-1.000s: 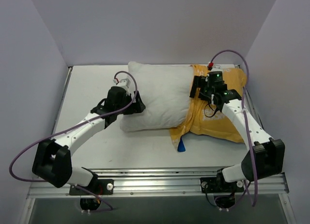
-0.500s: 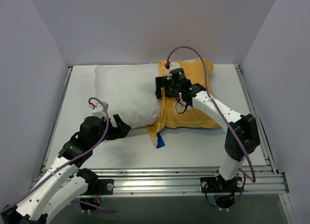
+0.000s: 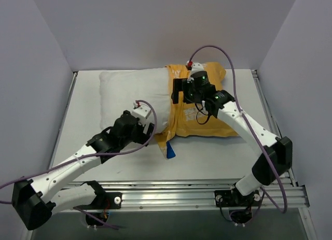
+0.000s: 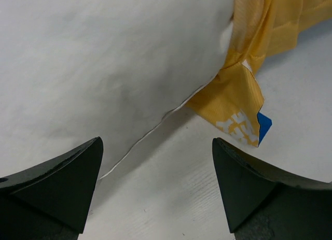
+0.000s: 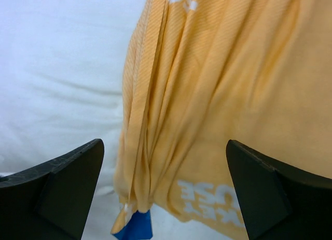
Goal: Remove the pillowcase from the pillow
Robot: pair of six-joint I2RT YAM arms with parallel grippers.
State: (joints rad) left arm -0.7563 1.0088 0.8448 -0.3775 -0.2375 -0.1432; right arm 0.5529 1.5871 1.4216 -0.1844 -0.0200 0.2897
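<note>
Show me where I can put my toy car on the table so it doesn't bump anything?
Best spot: the bare table in front, between the orange pillowcase and the metal rail. There are also thin strips left of the white pillow and right of the pillowcase. The middle is crowded: both arms' open jaws hover where pillow meets pillowcase.

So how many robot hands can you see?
2. The left gripper hovers open over the white pillow's near edge. The right gripper hovers open over the orange pillowcase's bunched edge. None seem hidden.
</note>
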